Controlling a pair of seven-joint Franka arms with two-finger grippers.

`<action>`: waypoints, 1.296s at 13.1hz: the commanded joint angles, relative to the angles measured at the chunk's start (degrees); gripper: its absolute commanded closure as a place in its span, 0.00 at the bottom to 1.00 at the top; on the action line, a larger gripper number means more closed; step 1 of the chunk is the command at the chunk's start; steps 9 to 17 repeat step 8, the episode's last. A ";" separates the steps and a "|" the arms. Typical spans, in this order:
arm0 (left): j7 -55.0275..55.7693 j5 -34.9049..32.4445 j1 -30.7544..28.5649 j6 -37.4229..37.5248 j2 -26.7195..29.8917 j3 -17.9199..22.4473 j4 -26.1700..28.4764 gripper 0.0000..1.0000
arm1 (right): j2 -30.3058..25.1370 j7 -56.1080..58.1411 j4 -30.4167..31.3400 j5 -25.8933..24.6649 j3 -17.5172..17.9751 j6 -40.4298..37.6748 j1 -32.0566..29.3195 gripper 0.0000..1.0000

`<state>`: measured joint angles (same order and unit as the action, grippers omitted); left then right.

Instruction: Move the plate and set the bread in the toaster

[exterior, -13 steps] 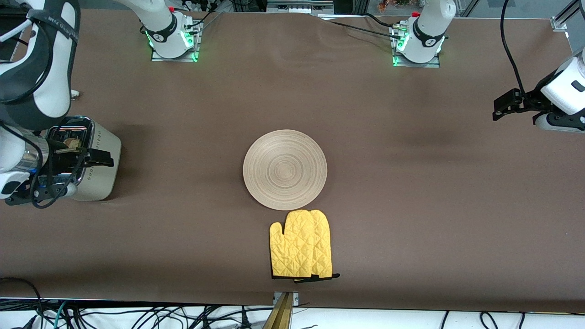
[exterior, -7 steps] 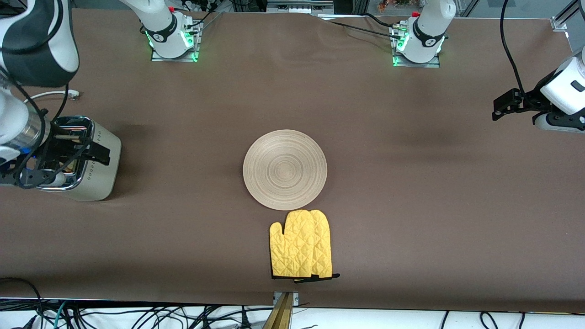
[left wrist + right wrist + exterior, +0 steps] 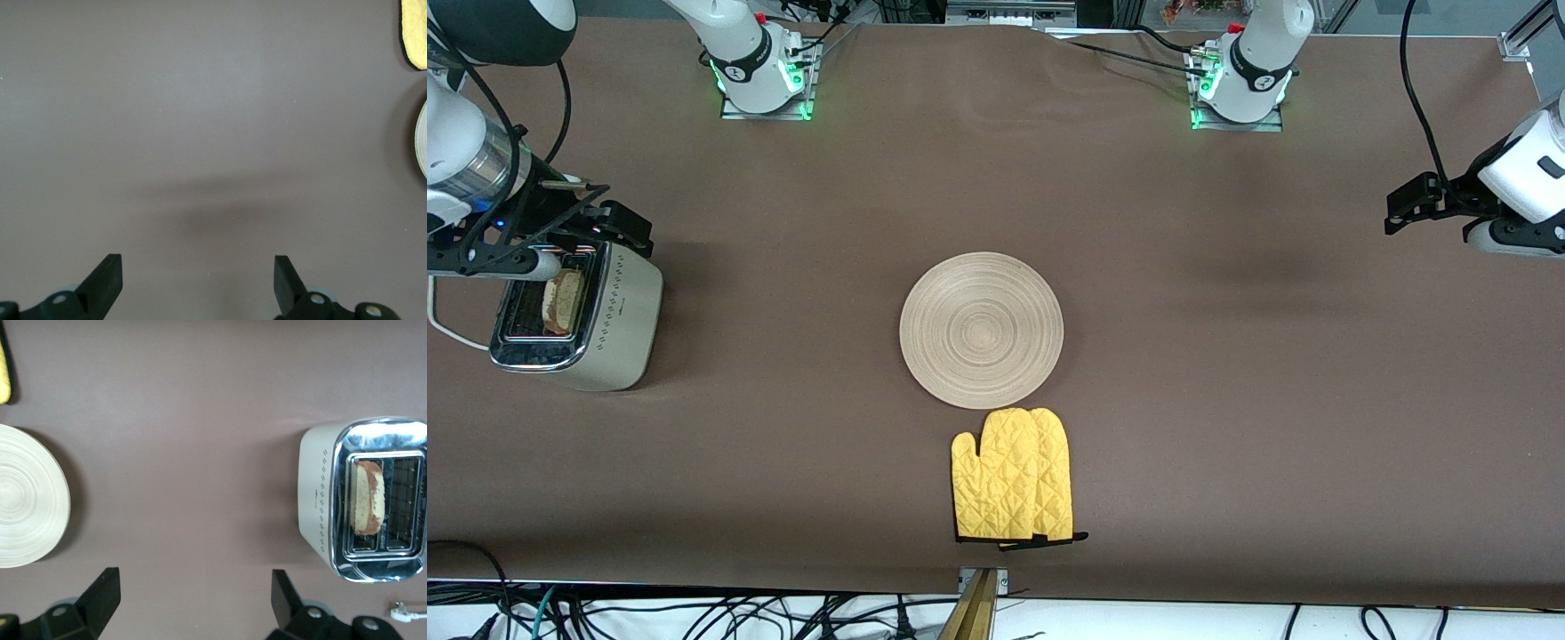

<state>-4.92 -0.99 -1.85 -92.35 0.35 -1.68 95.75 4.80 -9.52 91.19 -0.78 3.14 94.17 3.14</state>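
The round beige wooden plate lies flat at the table's middle and shows at the edges of both wrist views. The cream toaster with a chrome top stands at the right arm's end of the table. The bread stands upright in one of its slots, seen from above in the right wrist view. My right gripper hangs open and empty high in the air, well above the toaster and off to its side. My left gripper waits open and empty over bare table at the left arm's end.
A yellow quilted oven mitt lies just nearer the front camera than the plate, almost touching it. The toaster's white cord loops off the table's edge, and its plug lies beside the toaster.
My right arm has risen and drawn back from over the toaster toward the robots' side, uncovering the bread in the slot. The left arm, plate and mitt have not moved.
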 commanded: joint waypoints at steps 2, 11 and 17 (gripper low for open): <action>-0.88 -1.47 0.27 0.86 -0.17 -0.08 -1.09 0.00 | -0.23 0.03 2.06 -0.71 -0.85 1.28 -2.35 0.00; -0.89 -1.47 0.36 0.86 -0.17 -0.08 -1.18 0.00 | 0.48 0.38 0.74 -0.80 -0.85 1.19 -2.52 0.00; -0.89 -1.47 0.36 0.86 -0.17 -0.08 -1.18 0.00 | 0.48 0.38 0.74 -0.80 -0.85 1.19 -2.52 0.00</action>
